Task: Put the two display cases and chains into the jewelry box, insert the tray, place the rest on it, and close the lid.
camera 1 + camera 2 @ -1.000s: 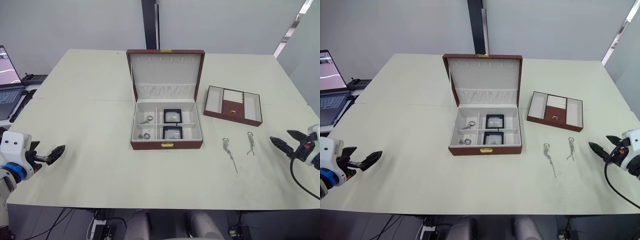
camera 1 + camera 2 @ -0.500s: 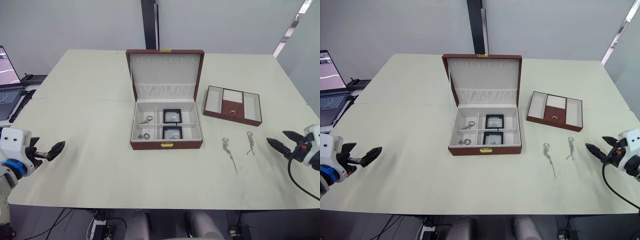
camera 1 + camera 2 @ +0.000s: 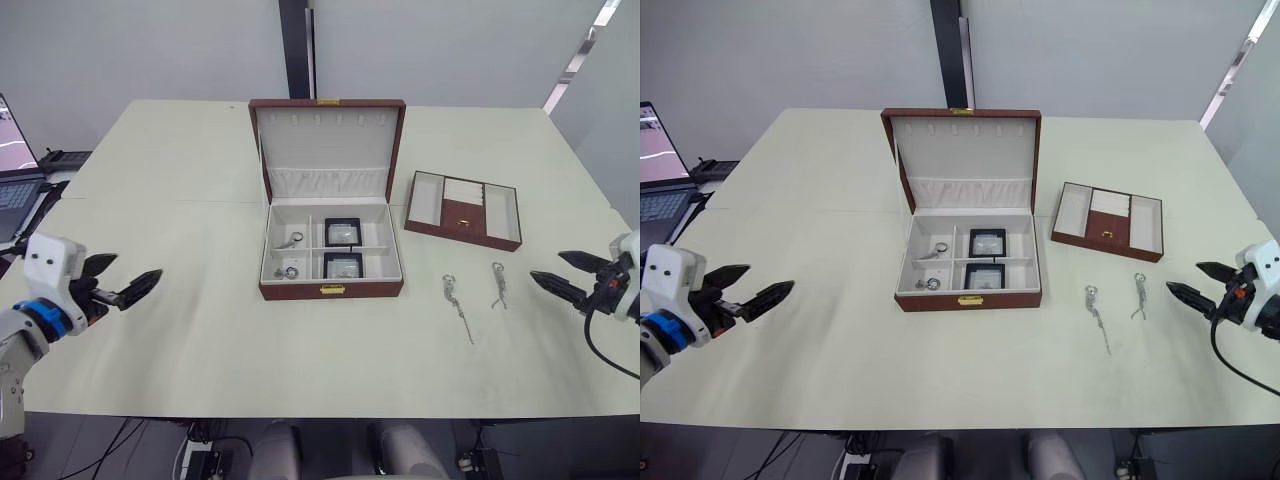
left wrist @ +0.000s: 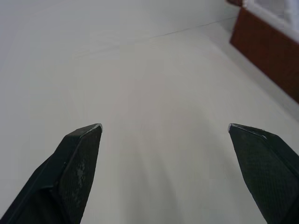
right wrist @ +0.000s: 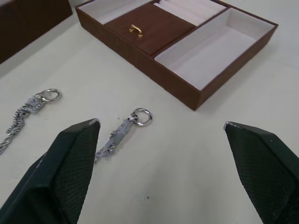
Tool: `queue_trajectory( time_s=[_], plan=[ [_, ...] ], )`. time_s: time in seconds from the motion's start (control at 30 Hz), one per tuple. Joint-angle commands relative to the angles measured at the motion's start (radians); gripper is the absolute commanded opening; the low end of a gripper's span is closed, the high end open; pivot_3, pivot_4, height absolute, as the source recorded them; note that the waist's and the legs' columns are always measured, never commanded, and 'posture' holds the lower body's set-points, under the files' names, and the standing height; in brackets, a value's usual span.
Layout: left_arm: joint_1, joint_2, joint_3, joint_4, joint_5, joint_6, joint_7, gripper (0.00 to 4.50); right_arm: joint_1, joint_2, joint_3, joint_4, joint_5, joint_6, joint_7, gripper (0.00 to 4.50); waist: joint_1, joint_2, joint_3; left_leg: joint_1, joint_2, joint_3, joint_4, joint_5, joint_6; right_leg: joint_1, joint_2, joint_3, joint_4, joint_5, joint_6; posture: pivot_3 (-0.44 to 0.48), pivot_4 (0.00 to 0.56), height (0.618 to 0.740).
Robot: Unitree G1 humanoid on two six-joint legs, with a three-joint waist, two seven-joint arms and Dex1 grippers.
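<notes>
I see the jewelry box (image 3: pixel 331 215) open at table centre, two display cases (image 3: pixel 344 248) in its right compartments, the tray (image 3: pixel 463 209) just right of it. Two chains (image 3: pixel 475 295) lie on the table between box and my right gripper (image 3: pixel 562 273) — fingers spread, near the chains, not touching. Left gripper (image 3: pixel 124 280) also spread — well left of the box, holding nothing.
</notes>
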Motion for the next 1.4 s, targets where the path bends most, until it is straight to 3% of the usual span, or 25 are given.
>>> queue_trajectory(
  time_s=[0.03,0.27,0.63,0.8,1.27,1.4],
  plan=[
    [-0.034,0.042,-0.056,-0.115,-0.059,0.039,-0.052,4.48,-0.090,-0.060,0.051,0.014,-0.014,0.006,0.083,4.50,-0.001,0.000,0.000,0.000,0.000,0.000,0.000,0.000,0.000,0.000,0.000,0.000,0.000,0.000,0.000,0.000,0.150,0.740],
    [-0.203,0.036,-0.278,-0.201,-0.079,0.041,-0.120,4.48,-0.401,-0.063,0.240,0.270,-0.159,-0.109,0.208,4.50,-0.002,0.001,0.001,0.001,0.000,0.001,0.000,0.000,0.000,0.000,0.000,0.000,0.000,0.000,0.000,0.000,0.150,0.740],
    [-0.522,-0.217,-0.597,-0.035,0.024,-0.162,-0.187,4.48,-0.724,0.081,0.417,0.715,-0.393,-0.369,0.176,4.50,-0.002,0.002,0.002,0.002,-0.001,0.002,0.001,0.000,0.000,0.001,0.000,0.001,0.000,0.000,0.000,0.000,0.150,0.740],
    [-0.533,-0.309,-0.656,0.017,0.070,-0.276,-0.208,4.48,-0.773,0.130,0.437,0.820,-0.459,-0.428,0.113,4.50,-0.003,0.002,0.002,0.002,-0.001,0.003,0.001,0.002,-0.003,0.001,-0.001,0.002,0.000,0.000,0.000,0.000,0.150,0.740],
    [-0.517,-0.390,-0.677,0.046,0.118,-0.384,-0.185,4.48,-0.811,0.198,0.448,0.908,-0.541,-0.466,0.010,4.50,-0.005,0.003,0.002,0.003,-0.001,0.003,0.001,0.003,-0.005,0.001,-0.002,0.002,0.001,0.000,0.000,0.000,0.150,0.740],
    [-0.509,-0.399,-0.675,0.038,0.122,-0.391,-0.173,4.50,-0.812,0.208,0.447,0.916,-0.555,-0.466,-0.001,3.66,-0.005,0.003,0.002,0.003,-0.001,0.003,0.001,0.003,-0.005,0.001,-0.002,0.002,0.001,0.000,0.000,0.000,0.150,0.740]
  ],
)
